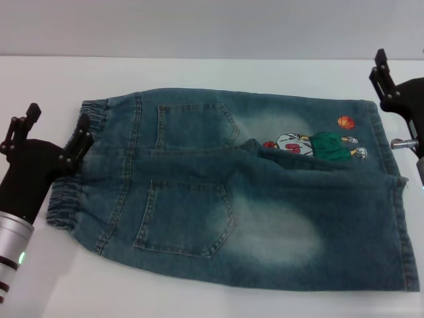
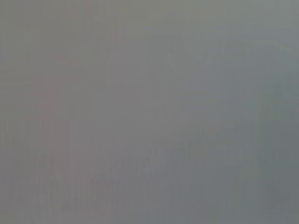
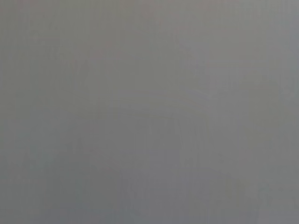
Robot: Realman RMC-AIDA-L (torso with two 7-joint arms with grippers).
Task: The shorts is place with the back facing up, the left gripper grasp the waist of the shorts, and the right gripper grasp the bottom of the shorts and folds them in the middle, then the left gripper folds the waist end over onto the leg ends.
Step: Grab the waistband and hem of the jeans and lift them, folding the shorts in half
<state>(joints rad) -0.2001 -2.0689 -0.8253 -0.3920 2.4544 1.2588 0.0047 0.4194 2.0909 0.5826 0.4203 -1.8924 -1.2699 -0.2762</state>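
The blue faded denim shorts (image 1: 238, 192) lie flat on the white table (image 1: 199, 73), back up, with both patch pockets showing. The ruffled waist (image 1: 65, 199) is at the left and the leg ends (image 1: 403, 232) at the right. The cartoon print with an orange basketball (image 1: 346, 122) sits on the far leg near its hem. My left gripper (image 1: 56, 126) is open at the waist's far half, one prong above the band. My right gripper (image 1: 391, 89) hovers by the far leg's hem at the right edge, partly out of frame. Both wrist views show only flat grey.
A grey wall (image 1: 199, 26) runs behind the table's far edge. White tabletop shows beyond the shorts and in front of them near the left arm's silver wrist (image 1: 10, 248).
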